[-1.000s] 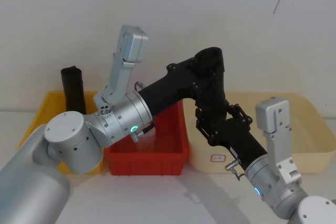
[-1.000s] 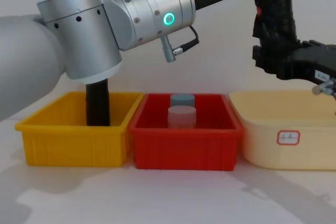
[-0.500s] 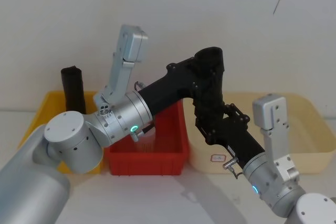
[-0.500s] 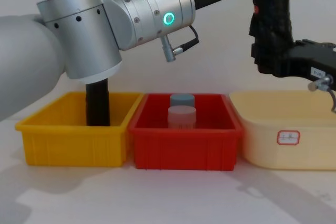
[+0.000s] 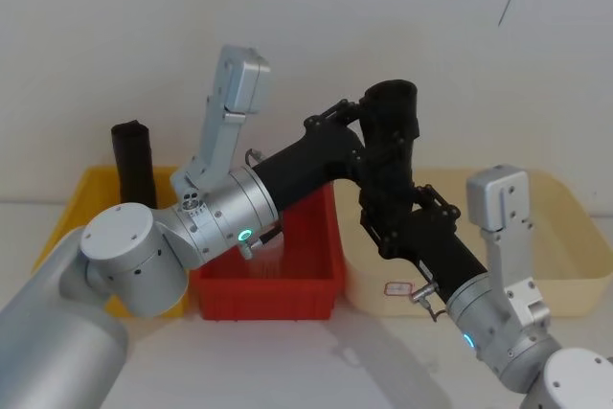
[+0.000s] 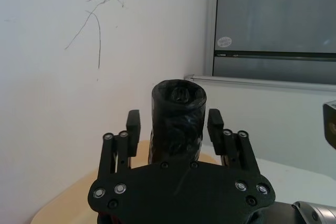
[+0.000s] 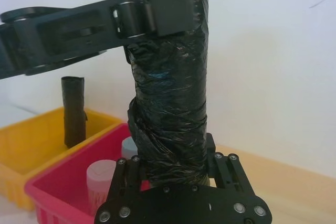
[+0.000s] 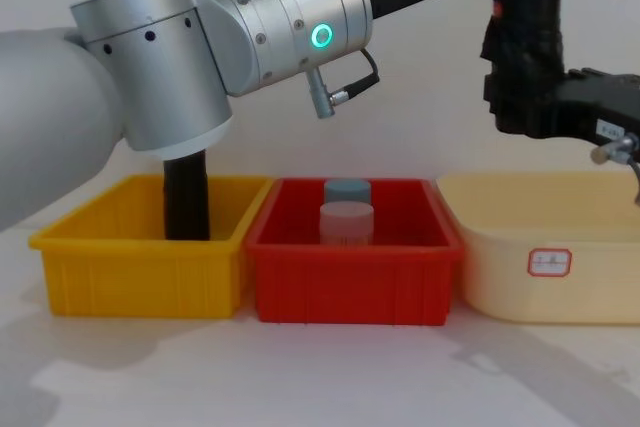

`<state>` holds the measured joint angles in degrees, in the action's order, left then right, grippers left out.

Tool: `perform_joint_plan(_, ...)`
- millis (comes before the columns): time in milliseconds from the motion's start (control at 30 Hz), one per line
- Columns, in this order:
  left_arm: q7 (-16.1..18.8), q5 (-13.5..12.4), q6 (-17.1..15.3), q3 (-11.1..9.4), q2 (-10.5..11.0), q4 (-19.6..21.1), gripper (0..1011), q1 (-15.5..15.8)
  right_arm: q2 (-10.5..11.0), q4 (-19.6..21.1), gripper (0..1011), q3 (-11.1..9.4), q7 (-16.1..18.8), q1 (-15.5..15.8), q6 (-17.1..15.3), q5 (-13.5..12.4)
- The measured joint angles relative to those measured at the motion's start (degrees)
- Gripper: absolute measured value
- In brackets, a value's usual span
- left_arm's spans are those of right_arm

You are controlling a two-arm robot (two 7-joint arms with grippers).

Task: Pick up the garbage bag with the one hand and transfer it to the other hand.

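Standing upright in the yellow bin (image 8: 135, 272), at the nine o'clock end of the row on the white table (image 8: 300, 377), is a plain black roll (image 8: 186, 197). Just beside that bin, at its three o'clock, sits the red bin (image 8: 350, 282). It holds two capped jars, a pinkish jar (image 8: 346, 224) in front and a grey-blue jar (image 8: 347, 190) behind it at twelve o'clock.

Above both bins the silver-grey left arm, its green ring light (image 8: 321, 36) lit, reaches toward two o'clock and ends in the left gripper (image 6: 175, 123). Its fingers are spread to either side of the upper part of the garbage bag (image 7: 168, 87). In the left wrist view a sliver of wall shows between one pad and the plastic, while the other pad sits against it or just beside it.

The bag hangs in the air, nearly upright with its top tipped slightly toward one o'clock, high over the nine o'clock end of the cream tub (image 8: 500, 277). The right gripper (image 7: 173, 158) comes up from five o'clock and is pinching the bag's lower end between its fingers. A small white label (image 8: 607, 129) shows on its black body.

The cream tub stands at three o'clock of the red bin, with a red-bordered tag (image 8: 549, 262) on its front wall.
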<state>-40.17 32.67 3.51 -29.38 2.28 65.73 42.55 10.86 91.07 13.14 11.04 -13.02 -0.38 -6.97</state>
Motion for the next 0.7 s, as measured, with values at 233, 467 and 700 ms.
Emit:
perform_joint_plan(233,0.0,0.0,0.0,0.0,0.0,0.0,941,0.0,-0.49,0.01,585,-1.54,-0.15,0.1,-0.54,-0.92)
perform_joint_plan(467,0.0,0.0,0.0,0.0,0.0,-0.01,1000,0.0,-0.74,-0.43,585,-3.54,-0.68,-0.03,-1.91,-2.53)
perform_joint_plan(700,0.0,0.0,0.0,0.01,0.0,-0.01,1000,0.0,-0.86,-2.54,585,-6.43,-2.03,-1.32,-4.77,-4.17)
